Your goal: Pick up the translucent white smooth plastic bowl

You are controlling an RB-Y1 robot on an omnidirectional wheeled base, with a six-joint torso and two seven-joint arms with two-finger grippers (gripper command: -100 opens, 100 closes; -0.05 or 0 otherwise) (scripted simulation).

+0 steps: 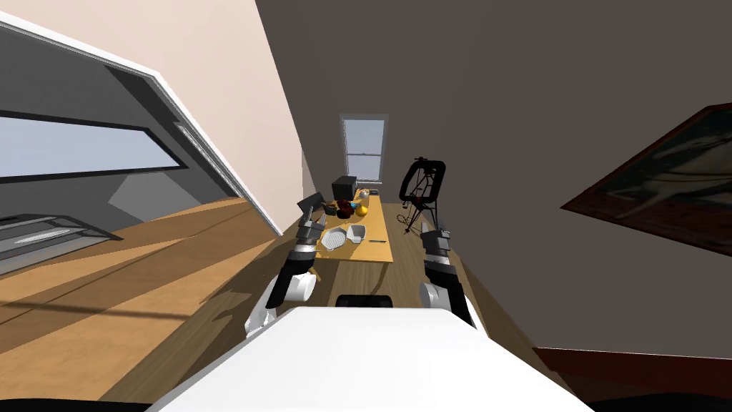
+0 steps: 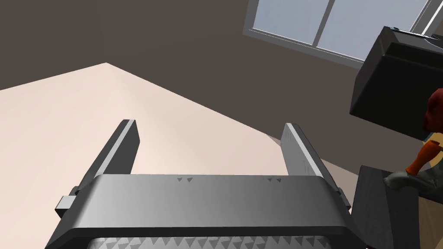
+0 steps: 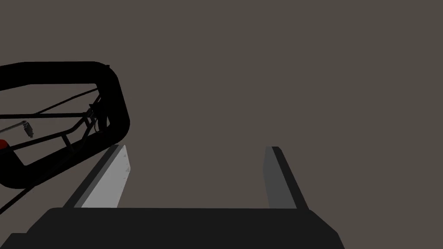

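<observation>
Two white dishes lie on the near end of a wooden table (image 1: 377,252) ahead of me. The smoother, deeper one is the bowl (image 1: 356,232); beside it, nearer my left arm, lies a ribbed white dish (image 1: 333,239). My left gripper (image 1: 312,202) (image 2: 208,125) is raised at the table's left edge, up and to the left of the bowl, open with nothing between its fingers. My right gripper (image 1: 434,230) (image 3: 197,148) hangs off the table's right side, also open and holding nothing.
Further along the table stand a black box (image 1: 344,187) (image 2: 398,82), a red object (image 1: 344,207) (image 2: 434,112) and a yellow one (image 1: 362,210). A black frame on a stand (image 1: 422,186) (image 3: 65,125) is right of the table. A window (image 1: 363,146) lies behind.
</observation>
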